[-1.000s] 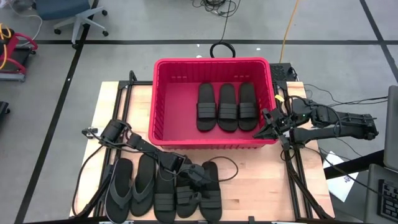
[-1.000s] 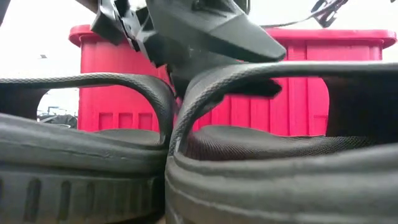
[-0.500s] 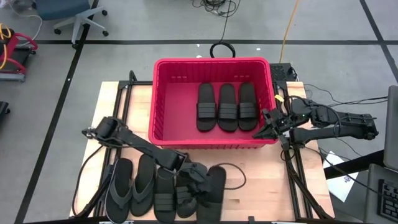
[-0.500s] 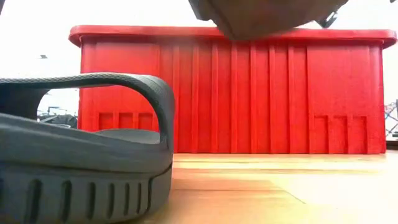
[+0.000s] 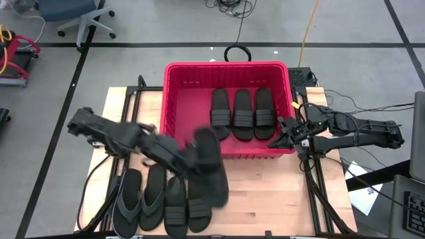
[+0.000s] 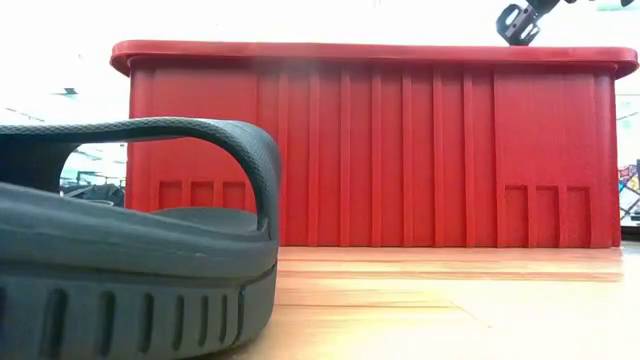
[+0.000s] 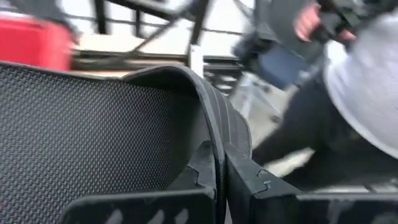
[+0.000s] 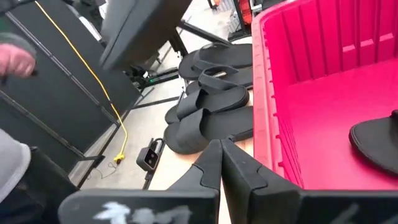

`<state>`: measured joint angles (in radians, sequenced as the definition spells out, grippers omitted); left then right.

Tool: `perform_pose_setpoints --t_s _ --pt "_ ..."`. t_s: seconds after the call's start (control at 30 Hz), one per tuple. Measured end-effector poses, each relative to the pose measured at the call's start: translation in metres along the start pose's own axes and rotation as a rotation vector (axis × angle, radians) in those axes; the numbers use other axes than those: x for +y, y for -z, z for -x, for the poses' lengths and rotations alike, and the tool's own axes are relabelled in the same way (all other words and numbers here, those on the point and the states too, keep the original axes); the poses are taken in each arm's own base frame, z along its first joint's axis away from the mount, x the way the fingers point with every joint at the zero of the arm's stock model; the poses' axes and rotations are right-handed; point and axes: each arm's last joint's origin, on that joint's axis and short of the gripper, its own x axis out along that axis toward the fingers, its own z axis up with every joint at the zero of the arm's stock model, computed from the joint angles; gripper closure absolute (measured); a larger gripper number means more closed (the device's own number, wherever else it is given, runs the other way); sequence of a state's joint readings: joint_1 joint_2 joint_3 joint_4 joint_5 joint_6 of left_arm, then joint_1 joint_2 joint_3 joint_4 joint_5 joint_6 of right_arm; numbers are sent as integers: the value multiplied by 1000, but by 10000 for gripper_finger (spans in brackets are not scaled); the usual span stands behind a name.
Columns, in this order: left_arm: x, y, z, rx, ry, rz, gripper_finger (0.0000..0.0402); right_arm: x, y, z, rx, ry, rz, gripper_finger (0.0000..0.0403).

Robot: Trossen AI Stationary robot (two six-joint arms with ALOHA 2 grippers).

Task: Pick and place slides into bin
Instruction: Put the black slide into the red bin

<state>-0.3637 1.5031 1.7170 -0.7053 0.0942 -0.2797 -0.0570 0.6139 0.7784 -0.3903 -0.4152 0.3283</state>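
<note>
The red bin (image 5: 179, 99) stands at the table's far middle with three black slides (image 5: 243, 114) lying flat inside. My left gripper (image 5: 191, 158) is raised in front of the bin's near wall, shut on one black slide (image 5: 211, 169). Two grey flip-flops (image 5: 139, 202) and two more slides (image 5: 187, 211) lie side by side at the near edge. The nearest of these slides (image 6: 130, 260) fills the low view's left. By the bin's near right corner, my right gripper (image 5: 284, 136) hangs shut with nothing in it. My left gripper pinches the slide's band strap (image 7: 214, 134) between its two fingers, one finger under the band over the dotted footbed (image 7: 93, 124), the other outside. The slide is lifted clear of the table and hangs tilted below the fingers.
The bin's near wall (image 6: 370, 150) rises between the held slide and the bin's floor. Bare wood lies right of the row of slides (image 5: 279, 192). A black loop handle (image 5: 237, 53) sticks out behind the bin. A person shows beyond the table in the wrist views.
My left gripper has risen from the row of slides at the near edge and gone toward the bin, carrying one slide. That slide has left the table, tipped, and now hangs high in front of the bin's near wall. The other slides have stayed put.
</note>
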Motion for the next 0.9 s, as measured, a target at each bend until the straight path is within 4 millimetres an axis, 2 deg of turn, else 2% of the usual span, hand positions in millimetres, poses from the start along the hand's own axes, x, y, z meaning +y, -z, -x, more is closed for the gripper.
perform_pose_setpoints --t_s 0.1,0.23,0.5,0.63,0.7,0.9 --pt "7 -7 34 50 -85 -7 398 -1 -1 0 -12 21 2 403" --pt "29 -5 66 223 -219 -53 399 -2 -2 0 -39 66 7 403" --pt "111 -11 100 270 -411 -88 399 -2 -3 0 -55 88 49 403" --pt "149 -11 103 302 -438 -72 399 -5 -4 1 -69 188 147 403" --pt "171 -8 95 336 -394 -45 399 -7 -4 1 -81 258 198 403" --pt "219 9 77 447 -238 66 399 -13 -7 4 -109 518 317 403"
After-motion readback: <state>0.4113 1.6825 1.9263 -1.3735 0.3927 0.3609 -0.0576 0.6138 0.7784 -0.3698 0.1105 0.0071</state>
